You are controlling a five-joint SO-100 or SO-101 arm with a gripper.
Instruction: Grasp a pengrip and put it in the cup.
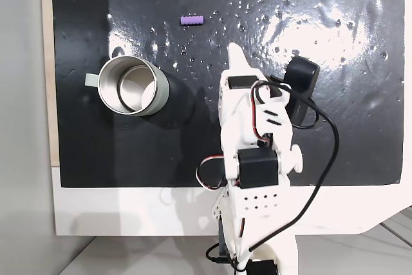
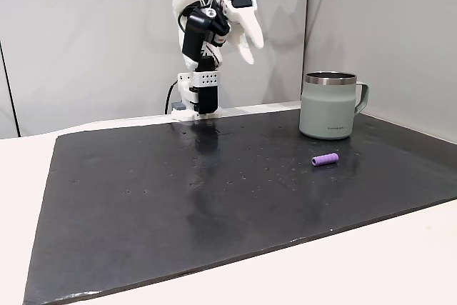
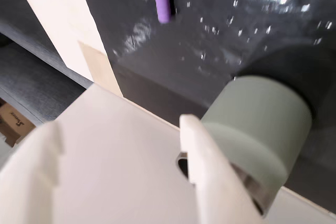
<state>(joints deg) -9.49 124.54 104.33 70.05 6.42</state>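
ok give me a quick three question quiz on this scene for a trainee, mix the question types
1. True or false: the pengrip already lies inside the cup.
2. In the low side fixed view, the pengrip lies on the mat: A) in front of the cup, B) on its rim, C) beside the arm's base.
3. Fill in: the gripper, raised above the mat, holds ____.

Key
1. False; it lies on the black mat, apart from the cup.
2. A
3. nothing
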